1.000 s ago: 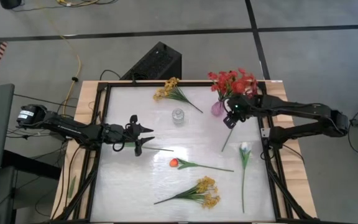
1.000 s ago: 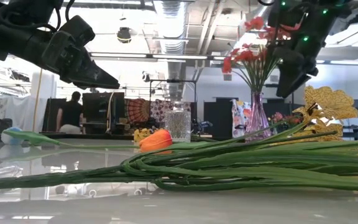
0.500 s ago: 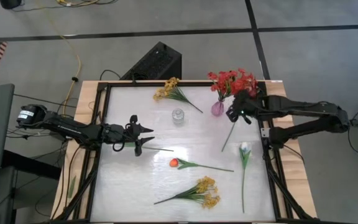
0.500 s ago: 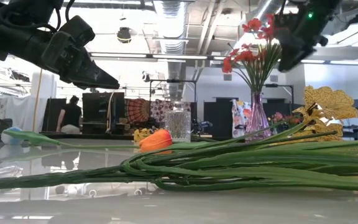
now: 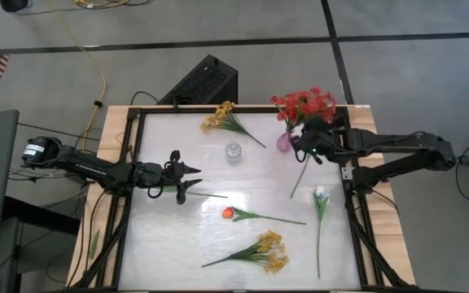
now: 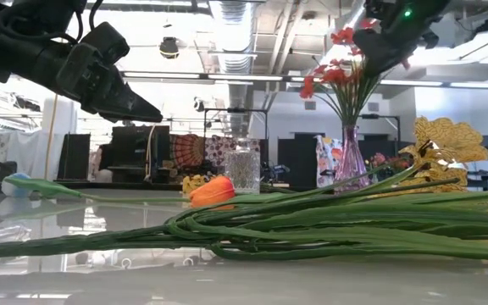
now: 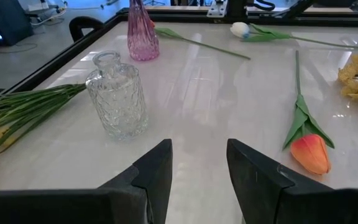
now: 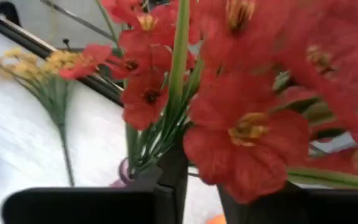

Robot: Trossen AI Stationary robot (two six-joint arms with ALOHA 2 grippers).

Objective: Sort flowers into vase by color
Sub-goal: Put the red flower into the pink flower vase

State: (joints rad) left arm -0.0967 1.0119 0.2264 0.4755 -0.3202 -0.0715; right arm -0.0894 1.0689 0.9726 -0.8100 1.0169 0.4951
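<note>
The right tool (image 5: pixel 306 147) hung over the far right part of the tabletop (image 5: pixel 259 179), just beside the pink vase (image 5: pixel 284 142) that stood close to the far edge. Red blossom sprays (image 5: pixel 304 104) already filled that vase and spread over the frame rail (image 5: pixel 353 175) on the right. In the right wrist view the tool's two dark fingers (image 8: pixel 173 174) stood close together among the red blossoms, with a green stem (image 8: pixel 179 56) rising just above the gap; whether they actually pinched it, I could not tell. Below the tool in the high view, another thin stem (image 5: pixel 298 179) slanted toward the middle of the tabletop.

The left tool (image 5: pixel 187 175) waited above the left side, its fingers part open and holding nothing. It pointed toward the clear glass vase (image 5: pixel 233 152), which stood alone with bare surface around it on every side.

The rest of the flowers lay flat. One yellow spray (image 5: pixel 218 115) rested at the far edge, beyond the glass vase. An orange tulip (image 5: pixel 229 213) lay near the middle, its stem running toward the right. A white tulip (image 5: pixel 320 194) lay along the right edge, close to the rail, stem pointing to the near side. A second yellow spray (image 5: pixel 269 251) sat toward the near edge. The widest open stretch was the near left corner and the strip between the glass vase and the pink one.
</note>
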